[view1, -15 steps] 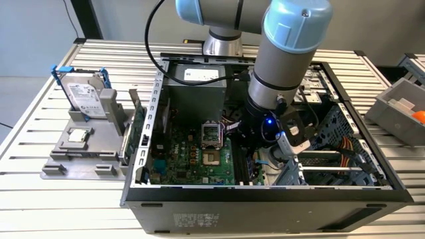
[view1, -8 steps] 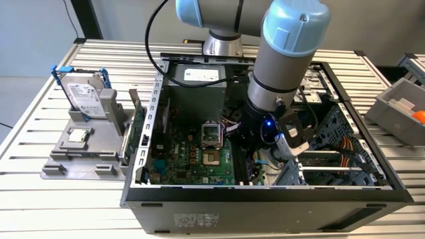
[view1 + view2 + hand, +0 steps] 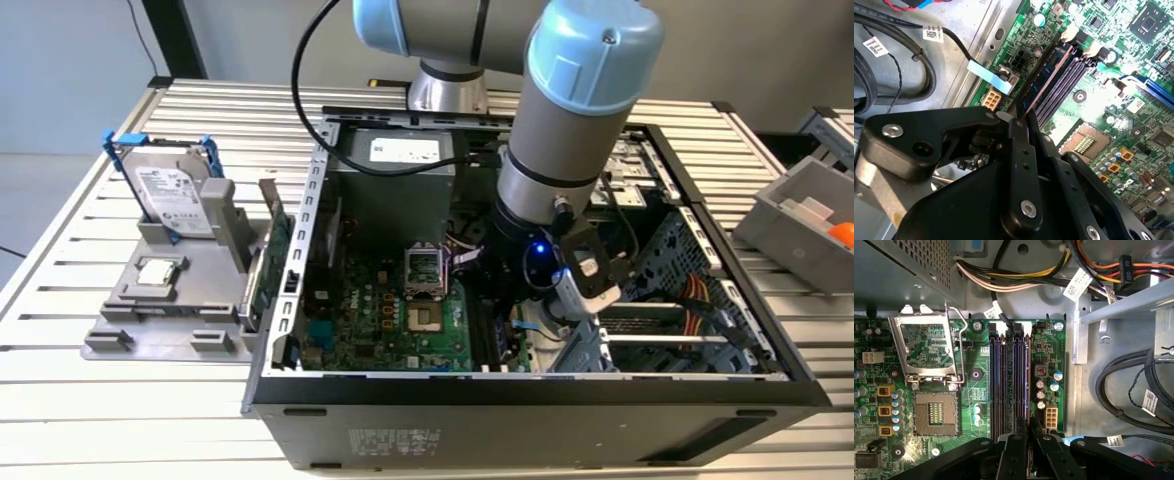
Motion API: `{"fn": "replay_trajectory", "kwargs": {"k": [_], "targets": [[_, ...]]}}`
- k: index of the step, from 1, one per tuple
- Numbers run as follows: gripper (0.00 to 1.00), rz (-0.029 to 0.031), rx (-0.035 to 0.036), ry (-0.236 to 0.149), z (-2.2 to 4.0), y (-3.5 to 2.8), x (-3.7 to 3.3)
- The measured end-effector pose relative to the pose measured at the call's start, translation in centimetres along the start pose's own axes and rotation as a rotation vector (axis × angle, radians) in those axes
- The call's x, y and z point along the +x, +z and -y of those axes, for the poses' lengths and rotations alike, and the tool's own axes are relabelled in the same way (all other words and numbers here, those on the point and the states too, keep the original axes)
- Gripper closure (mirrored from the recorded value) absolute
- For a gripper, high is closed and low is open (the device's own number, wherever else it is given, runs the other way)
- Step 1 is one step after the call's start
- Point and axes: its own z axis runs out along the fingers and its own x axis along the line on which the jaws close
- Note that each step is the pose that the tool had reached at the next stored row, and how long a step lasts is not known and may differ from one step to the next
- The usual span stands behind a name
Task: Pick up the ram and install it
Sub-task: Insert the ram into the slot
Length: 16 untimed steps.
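My gripper (image 3: 514, 325) is down inside the open computer case (image 3: 534, 390), over the motherboard (image 3: 387, 320). In both wrist views its black fingers (image 3: 1016, 450) are shut on the ram (image 3: 1027, 380), seen edge-on as a thin brownish strip. The ram (image 3: 1049, 80) runs lengthwise along the outermost of the black memory slots (image 3: 1004, 380), on the side by the small white connector (image 3: 1050, 416). Whether it is pressed down into the slot I cannot tell. The gripper (image 3: 1028, 427) holds the ram near its middle; the gripper (image 3: 1021, 122) hides that part.
The open processor socket (image 3: 934, 412) with its raised metal frame (image 3: 929, 347) lies beside the slots. Cable bundles (image 3: 1019, 280) and thick black cables (image 3: 1124, 385) crowd the case. Outside, a grey holder (image 3: 120, 340) carries a hard drive (image 3: 174, 195) and a small chip (image 3: 158, 270).
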Motion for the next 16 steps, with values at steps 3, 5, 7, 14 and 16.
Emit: {"fn": "replay_trajectory", "kwargs": {"k": [3, 5, 7, 14, 16], "targets": [[0.00, 0.0000, -0.0006, 0.000, 0.00, -0.40, 0.00], [0.00, -0.0008, -0.0005, 0.000, 0.03, -1.31, 0.00], [0.00, -0.0015, -0.0004, 0.000, 0.05, -2.10, 0.00], [0.00, -0.0033, -0.0004, 0.000, 0.13, -3.28, 0.00], [1.00, -0.0033, -0.0004, 0.000, 0.13, -3.28, 0.00]]}}
